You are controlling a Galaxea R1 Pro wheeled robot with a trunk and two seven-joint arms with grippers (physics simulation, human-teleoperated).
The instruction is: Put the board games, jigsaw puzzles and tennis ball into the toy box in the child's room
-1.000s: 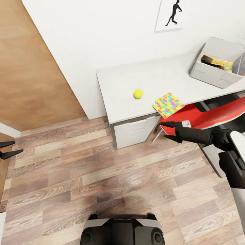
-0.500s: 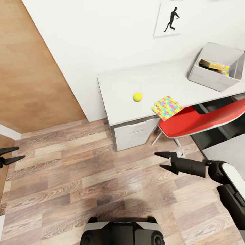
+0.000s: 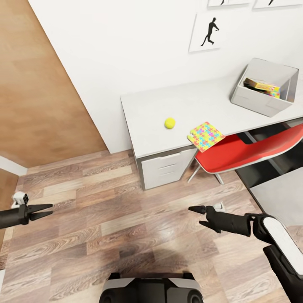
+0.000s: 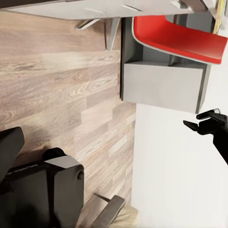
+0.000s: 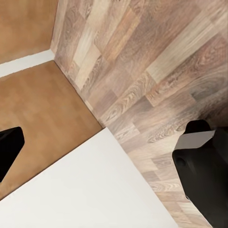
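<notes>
Tennis ball unmoved on table; both arms lowered, left gripper, right gripper jaws released, empty.

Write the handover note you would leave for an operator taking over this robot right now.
Left gripper: open, empty, over the floor.
Right gripper: open, empty, over the floor short of the table.
Tennis ball and one jigsaw puzzle lie on the table, the puzzle overhanging the front edge.
Toy box at the far end already holds a colourful flat box; what else is inside cannot be told.
Left: ball and puzzle into the box.
</notes>
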